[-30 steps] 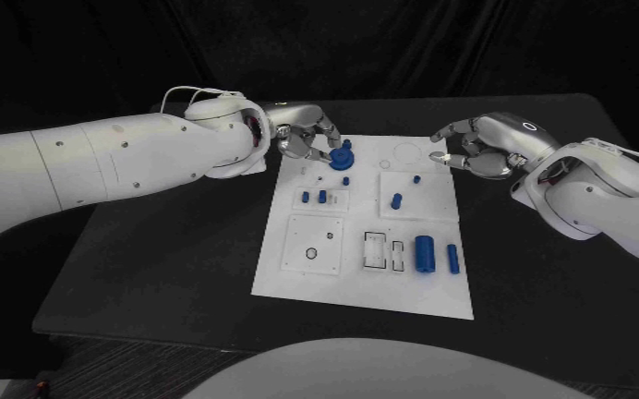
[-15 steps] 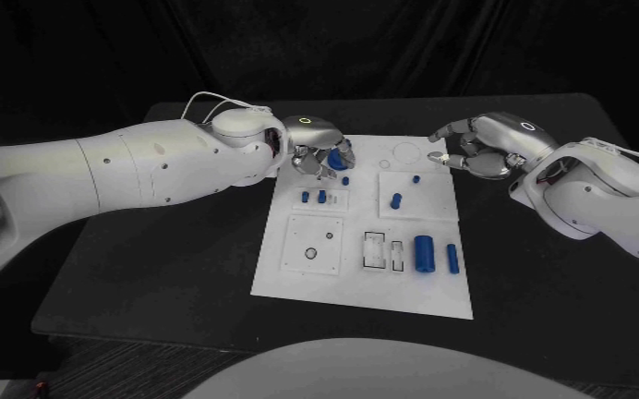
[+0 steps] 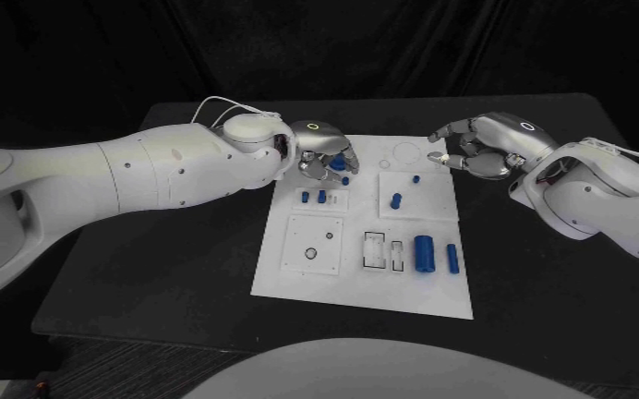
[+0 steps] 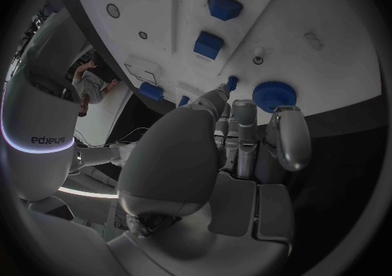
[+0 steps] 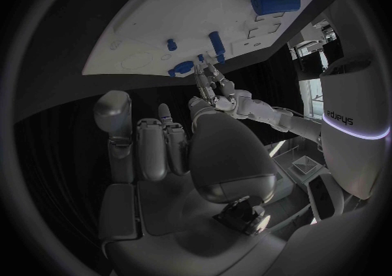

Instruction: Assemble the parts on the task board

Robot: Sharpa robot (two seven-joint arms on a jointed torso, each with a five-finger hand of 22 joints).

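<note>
The white task board [image 3: 400, 297] lies mid-table with blue parts on it. My left hand [image 3: 317, 151] hovers low over the board's far left corner. Its fingertips sit beside a blue round toothed part [image 3: 340, 164], which rests on the board. In the left wrist view the same round part [image 4: 277, 96] lies just beyond the fingertips of my left hand [image 4: 212, 158], near the board's edge [image 4: 326, 1]. My right hand [image 3: 479, 151] hangs off the far right corner, fingers curled in on nothing. The right wrist view shows this right hand [image 5: 188, 152] with nothing in it.
Two short pegs [image 3: 305, 197] [image 3: 321, 196] stand just nearer than my left hand. Another peg [image 3: 397, 200] and a small one [image 3: 415, 178] sit mid-board. A thick cylinder [image 3: 425, 252] and a thin one [image 3: 452, 259] lie at the near right. Black table surrounds the board.
My left hand has turned a little and come down beside the round part. The right hand has stayed put.
</note>
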